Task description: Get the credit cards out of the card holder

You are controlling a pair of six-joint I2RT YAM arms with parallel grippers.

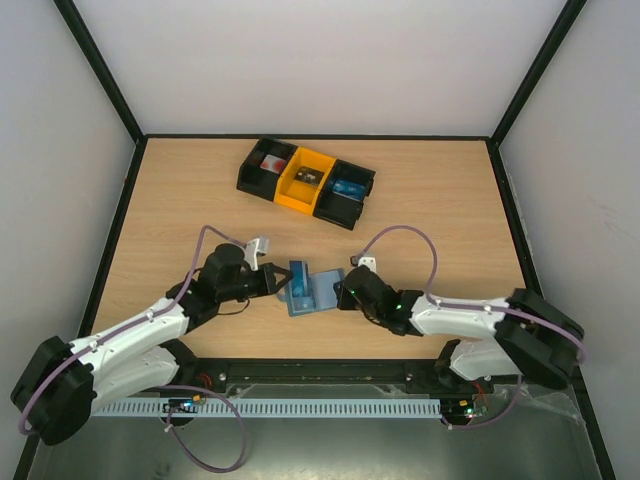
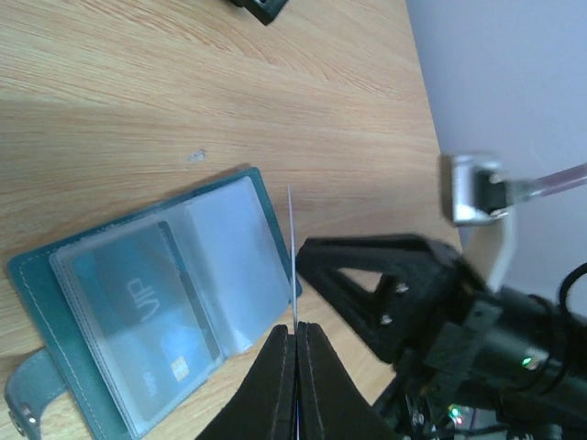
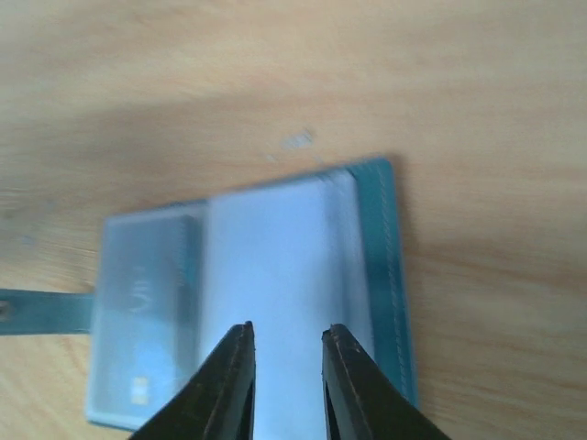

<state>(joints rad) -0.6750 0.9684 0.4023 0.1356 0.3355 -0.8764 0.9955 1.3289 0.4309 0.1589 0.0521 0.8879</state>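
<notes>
The card holder (image 1: 316, 293) lies opened flat on the wooden surface (image 1: 440, 220), near its front edge and between the two arms. It is well apart from the black-and-yellow tray (image 1: 250, 183), which sits toward the back.

In the left wrist view, the teal cover faces down and clear plastic sleeves lie on top. A blue card (image 2: 138, 307) printed "VIP", with a small chip, is tucked in the sleeve nearest the strap tab (image 2: 27, 403). The sleeve beside it looks pale and blank.

The left claw (image 2: 296, 334) is closed tight, its two dark fingers pressed together on a thin sheet (image 2: 293, 247). The sheet stands on edge above the holder's left half and is seen almost edge-on. It may be a loose sleeve leaf or a card; the view is too thin to tell which.

The right claw (image 3: 286, 337) comes in from the opposite side and points at the other end of the holder. In its own blurred wrist view, its fingers stand a little apart over the pale sleeve, and nothing can be seen pinched between them. The teal stitched border of the holder runs just to their right.

In the overhead view, both claw tips are close to the holder, one on each side.
</notes>
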